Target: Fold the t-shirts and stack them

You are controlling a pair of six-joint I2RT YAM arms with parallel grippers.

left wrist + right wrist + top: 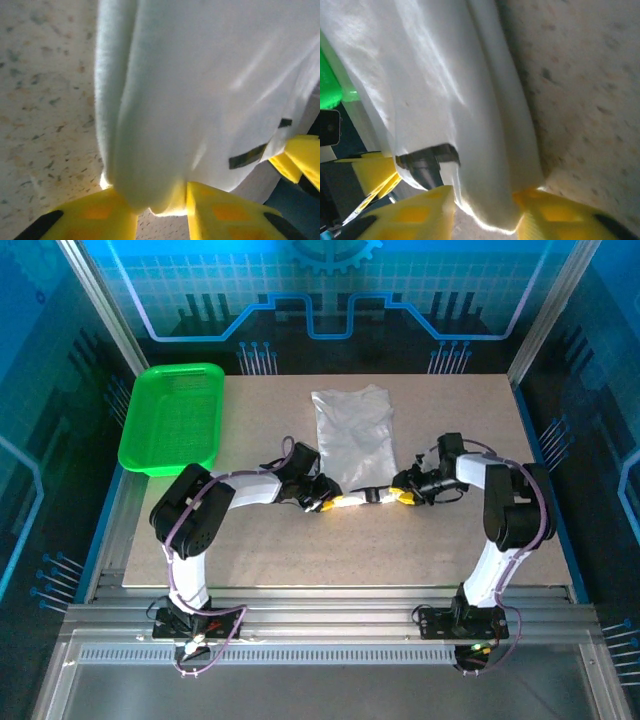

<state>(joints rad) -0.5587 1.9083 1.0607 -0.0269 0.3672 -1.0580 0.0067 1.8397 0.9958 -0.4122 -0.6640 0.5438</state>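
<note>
From above, a green basket sits at the far left corner of the surface, well apart from the t-shirt and clear of both arms. The t-shirt lies near the middle as a narrow folded strip, plain white side up. Its long axis runs from the far side toward the arm bases, tilted slightly to the right at the near end. The left gripper and the right gripper meet at that near end from either side, close to each other, with nothing between them but cloth.

In the left wrist view, the left gripper is closing on a bunched fold of the t-shirt, which rises away from the yellow fingers. Small black marks show on the cloth. Speckled surface lies to the left, and the right gripper's yellow tip is at the right edge.

In the right wrist view, the right gripper is likewise closing on a thick roll of the t-shirt. A dark patch shows on the cloth low down. The basket is a green blur at the left edge, with bare surface to the right.
</note>
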